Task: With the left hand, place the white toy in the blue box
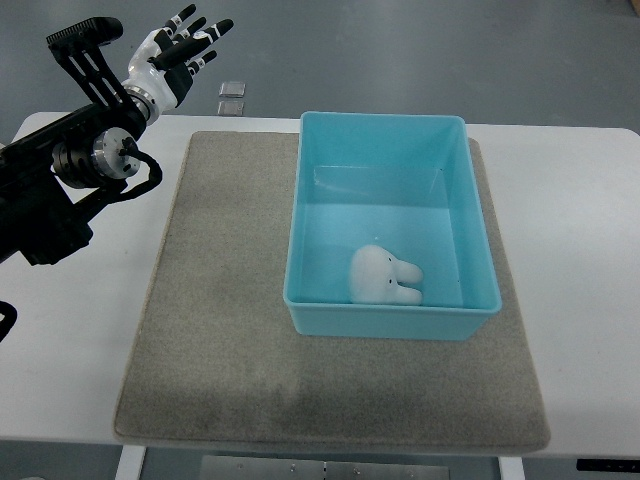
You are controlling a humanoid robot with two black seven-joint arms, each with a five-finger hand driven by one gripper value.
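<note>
the white toy point(385, 275) lies inside the blue box point(385, 135) on the mat point(225, 300), and the left hand point(180, 45), fingers spread and empty, is far off, so it should just keep clear of the box.

Free room around the box

I see the mat point(210, 330) bare on its left and near parts, so there a hand can pass low. The box point(385, 225) stands on the mat's right part, and its walls block any low path from the side; its top is open, and inside only the toy point(383, 275) lies near the front wall. My left hand point(182, 45) is up beyond the table's point(575, 220) far-left corner, well apart from the box.
</note>
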